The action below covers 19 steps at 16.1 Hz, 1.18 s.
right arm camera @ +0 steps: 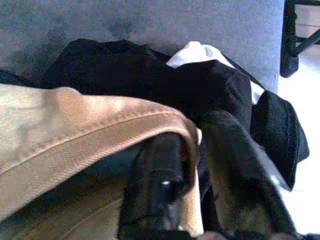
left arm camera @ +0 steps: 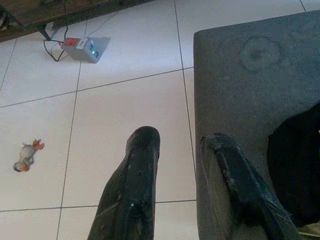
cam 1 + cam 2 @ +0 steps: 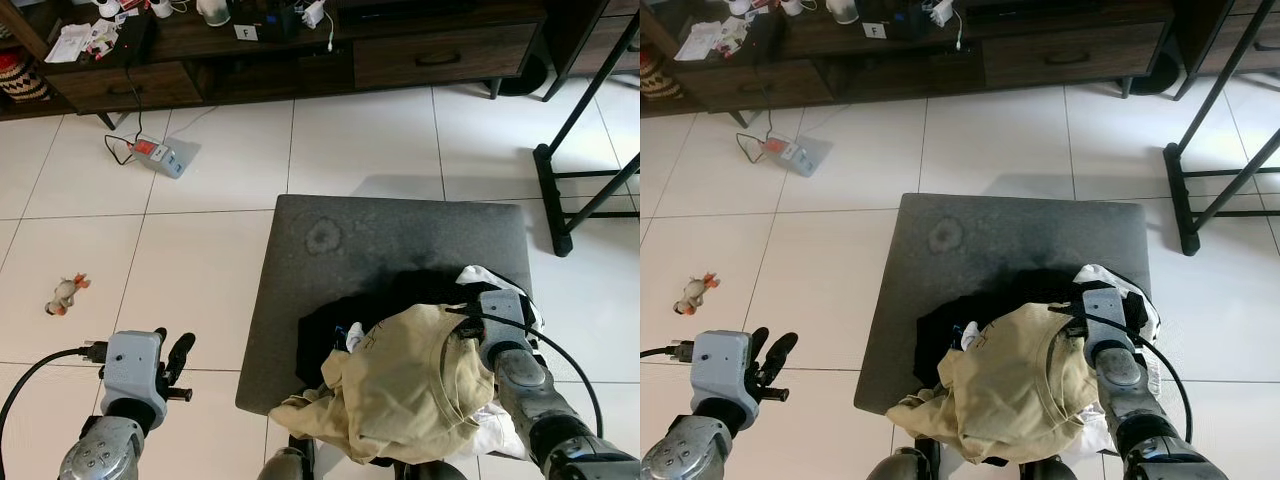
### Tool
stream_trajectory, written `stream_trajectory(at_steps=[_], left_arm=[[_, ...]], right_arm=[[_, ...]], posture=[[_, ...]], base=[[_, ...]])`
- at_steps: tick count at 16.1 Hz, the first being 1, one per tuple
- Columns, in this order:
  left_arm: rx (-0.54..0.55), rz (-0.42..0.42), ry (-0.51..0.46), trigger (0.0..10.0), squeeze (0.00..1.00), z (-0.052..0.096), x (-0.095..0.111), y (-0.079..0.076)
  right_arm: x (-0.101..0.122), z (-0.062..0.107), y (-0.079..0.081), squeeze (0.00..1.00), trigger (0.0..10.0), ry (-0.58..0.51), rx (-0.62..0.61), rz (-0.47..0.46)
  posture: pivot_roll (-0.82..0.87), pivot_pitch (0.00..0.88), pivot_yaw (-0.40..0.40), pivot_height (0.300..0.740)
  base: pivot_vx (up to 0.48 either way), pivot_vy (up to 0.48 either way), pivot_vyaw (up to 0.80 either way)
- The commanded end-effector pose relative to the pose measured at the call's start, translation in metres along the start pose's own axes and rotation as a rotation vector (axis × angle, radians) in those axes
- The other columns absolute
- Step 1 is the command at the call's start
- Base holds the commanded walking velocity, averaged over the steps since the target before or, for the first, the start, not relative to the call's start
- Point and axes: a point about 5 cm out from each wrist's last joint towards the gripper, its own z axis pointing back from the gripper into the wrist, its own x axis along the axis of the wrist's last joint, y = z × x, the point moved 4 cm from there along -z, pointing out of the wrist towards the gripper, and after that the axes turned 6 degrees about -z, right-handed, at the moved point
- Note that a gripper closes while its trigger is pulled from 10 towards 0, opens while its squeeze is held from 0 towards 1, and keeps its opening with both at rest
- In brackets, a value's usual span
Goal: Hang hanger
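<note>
White tile floor [image 3: 380,140] with a power strip [image 3: 160,154] and its cable near a dark wood TV cabinet [image 3: 300,50]. Small toy duck thing [image 3: 66,294] lying off on the left. Black metal rack legs [image 3: 580,170] on the right.

Even, bright indoor light on pale floor tiles [image 3: 380,150] with soft shadows and no glare, head views sharp, the right wrist close-up soft and blurred

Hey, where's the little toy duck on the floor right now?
The small toy duck lies on the white tiled floor on the robot's left, well apart from the grey padded ottoman and just ahead of the left tool.
</note>
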Motion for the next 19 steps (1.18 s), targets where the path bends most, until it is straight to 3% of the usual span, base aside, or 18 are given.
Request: stream_trajectory(at_steps=[1, 5, 12, 13, 15, 19], left_arm=[[0.031, -0.003, 0.054, 10.0, 0.0, 0.004, -0.014, 0.008], [0.039, -0.001, 0.047, 10.0, 0.0, -0.005, -0.015, 0.009], [0.072, 0.034, 0.032, 10.0, 0.0, -0.034, -0.025, 0.003], [0.084, 0.056, 0.025, 10.0, 0.0, -0.041, -0.028, -0.002], [0.082, 0.072, 0.029, 10.0, 0.0, -0.046, -0.033, -0.008], [0.089, 0.087, 0.033, 10.0, 0.0, -0.045, -0.044, -0.019]], right_arm=[[-0.02, 0.004, 0.005, 0.0, 0.0, 0.065, 0.005, -0.035], [-0.016, 0.004, 0.011, 0.0, 0.0, 0.045, 0.012, -0.094], [0.023, 0.0, 0.026, 0.0, 0.0, -0.131, 0.087, -0.177], [0.054, 0.004, 0.032, 0.0, 0.0, -0.276, 0.124, -0.2], [0.072, 0.015, 0.041, 0.0, 0.0, -0.374, 0.177, -0.21], [0.073, 0.045, 0.06, 0.0, 0.0, -0.437, 0.239, -0.25]], posture=[[0.26, 0.48, 0.198, 0.74], [0.24, 0.442, 0.184, 0.74], [0.17, 0.283, 0.105, 0.74], [0.13, 0.212, 0.075, 0.74], [0.09, 0.141, 0.05, 0.74], [0.07, 0.075, 0.022, 0.74]], base=[[0.0, 0.0, 0.0], [0.0, 0.0, 0.0], [0.0, 0.0, 0.0], [0.0, 0.0, 0.0], [0.0, 0.0, 0.0], [0.0, 0.0, 0.0]])
